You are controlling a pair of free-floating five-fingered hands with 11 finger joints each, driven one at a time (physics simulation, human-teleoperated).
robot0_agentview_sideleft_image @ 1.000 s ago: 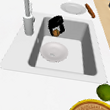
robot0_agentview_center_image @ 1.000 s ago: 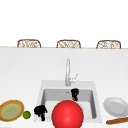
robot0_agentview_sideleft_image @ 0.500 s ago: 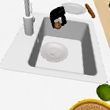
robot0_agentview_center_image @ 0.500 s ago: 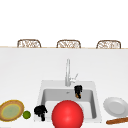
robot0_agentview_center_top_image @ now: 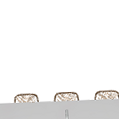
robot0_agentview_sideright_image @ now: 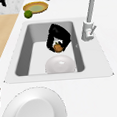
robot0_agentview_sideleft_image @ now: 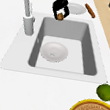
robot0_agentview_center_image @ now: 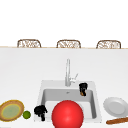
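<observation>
My right hand (robot0_agentview_center_image: 83,88) hangs over the right back part of the sink (robot0_agentview_center_image: 43,86), fingers curled down round a small brown lump (robot0_agentview_sideleft_image: 60,16). From the sides, this hand (robot0_agentview_sideleft_image: 60,5) (robot0_agentview_sideright_image: 58,36) and the lump (robot0_agentview_sideright_image: 58,47) are above the basin, near its right wall. A white bowl (robot0_agentview_sideleft_image: 54,51) (robot0_agentview_sideright_image: 60,64) lies on the basin floor. In the front view a big red round shape (robot0_agentview_center_image: 67,115) covers the sink's front. My left hand (robot0_agentview_center_image: 40,110) floats by the sink's front left corner.
The faucet (robot0_agentview_center_image: 67,73) (robot0_agentview_sideleft_image: 28,14) stands behind the basin. A white plate (robot0_agentview_center_image: 115,106) and a brown stick (robot0_agentview_center_image: 117,121) lie on the counter to the right. A yellow-rimmed plate (robot0_agentview_center_image: 11,111) and a lime (robot0_agentview_center_image: 26,114) lie to the left. Three chair backs show behind the counter.
My right hand has carried the brown lump to the right, from over the basin's middle toward its right wall. The left hand and the bowl have stayed put.
</observation>
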